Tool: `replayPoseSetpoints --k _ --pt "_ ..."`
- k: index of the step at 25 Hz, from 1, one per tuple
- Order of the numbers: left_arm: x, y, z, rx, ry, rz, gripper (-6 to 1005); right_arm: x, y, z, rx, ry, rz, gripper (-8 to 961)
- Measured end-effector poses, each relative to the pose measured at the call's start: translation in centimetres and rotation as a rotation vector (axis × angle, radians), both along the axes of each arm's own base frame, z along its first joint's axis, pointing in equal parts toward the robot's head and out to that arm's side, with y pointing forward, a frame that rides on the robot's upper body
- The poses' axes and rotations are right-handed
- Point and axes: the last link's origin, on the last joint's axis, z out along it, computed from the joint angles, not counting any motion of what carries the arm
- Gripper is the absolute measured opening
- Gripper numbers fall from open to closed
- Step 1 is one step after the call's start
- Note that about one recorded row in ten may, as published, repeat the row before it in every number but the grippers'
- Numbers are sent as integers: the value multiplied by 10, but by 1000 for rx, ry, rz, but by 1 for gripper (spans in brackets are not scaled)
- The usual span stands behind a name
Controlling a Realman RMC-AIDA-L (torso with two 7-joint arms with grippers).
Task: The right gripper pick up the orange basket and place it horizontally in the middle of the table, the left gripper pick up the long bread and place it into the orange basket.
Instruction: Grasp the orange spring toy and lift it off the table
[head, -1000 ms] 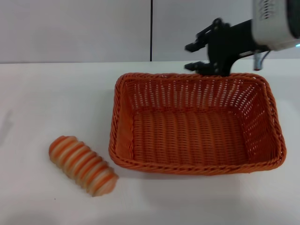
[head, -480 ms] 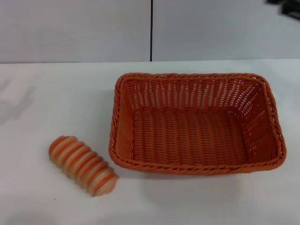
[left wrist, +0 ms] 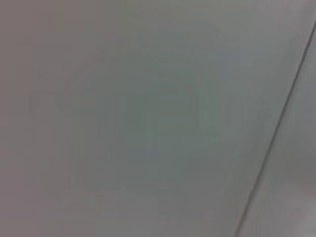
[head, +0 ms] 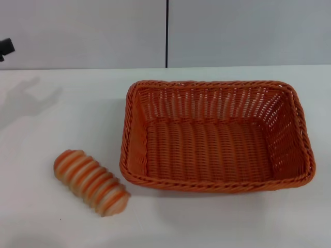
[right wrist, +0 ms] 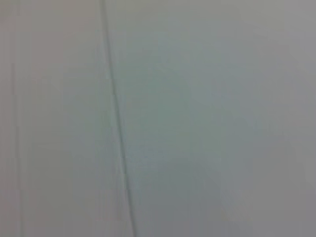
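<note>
The orange basket (head: 217, 135) lies flat on the white table (head: 62, 103), long side across the head view, right of centre, with nothing inside it. The long bread (head: 91, 182), ribbed in orange and cream, rests on the table just off the basket's near left corner. Only a black tip of my left gripper (head: 6, 48) shows at the far left edge, high above the table, and its shadow falls on the table's back left. My right gripper is out of view. Both wrist views show only the grey wall.
A grey wall with a dark vertical seam (head: 167, 33) stands behind the table. White tabletop lies bare left of the basket and along the front edge.
My right gripper rose and left the view to the upper right. My left gripper's tip and shadow have come in at the far left.
</note>
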Motion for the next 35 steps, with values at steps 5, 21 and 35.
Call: replayPoseSetpoints --k 5,21,35 --pt "12 17 8 -205 209 106 699 29 -23 -8 88 103 -31 382" --pt "10 -2 -13 -508 401 253 691 42 -17 -37 124 203 -54 382" --pt "8 -7 -65 -688 401 315 684 59 -32 -18 206 264 -125 381"
